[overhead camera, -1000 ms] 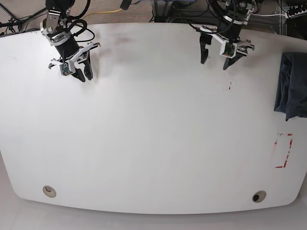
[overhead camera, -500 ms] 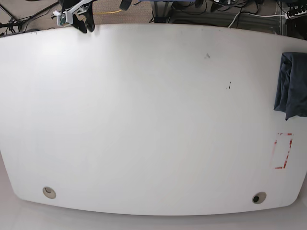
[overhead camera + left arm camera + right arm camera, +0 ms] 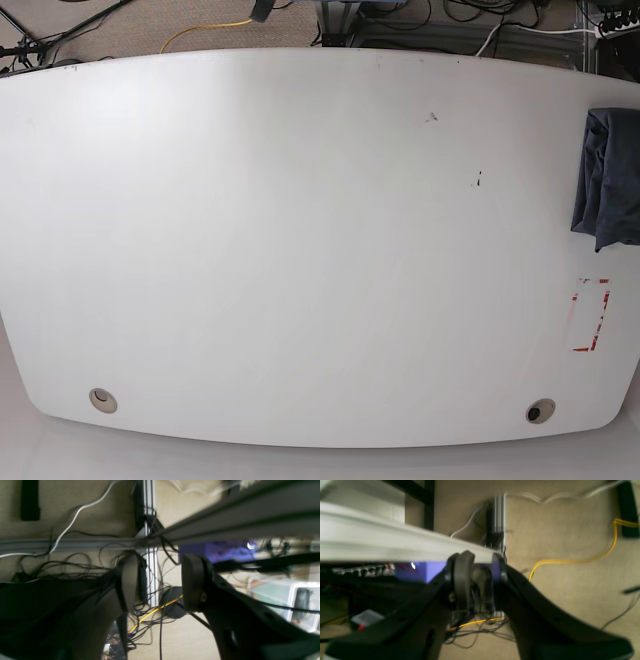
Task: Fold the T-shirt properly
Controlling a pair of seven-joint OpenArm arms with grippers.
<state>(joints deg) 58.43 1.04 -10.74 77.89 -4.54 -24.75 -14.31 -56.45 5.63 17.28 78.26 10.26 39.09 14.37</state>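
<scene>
Both arms have gone from above the table [image 3: 300, 250]. Left claw [image 3: 160, 585] is partly open, right claw [image 3: 477, 575] narrow, both empty. T-shirt [image 3: 608, 180] lies folded at the right edge. Folding looks done; next, I rest.

The T-shirt [image 3: 608, 178] is cut off by the right edge of the base view, so its full outline and fold cannot be judged, and no lettering can be made out. The bench [image 3: 300, 250] is clipped at both sides. In both wrist views the nearby frame rails are smeared by blur — the cluttered background beyond each end effector is still readable.
</scene>
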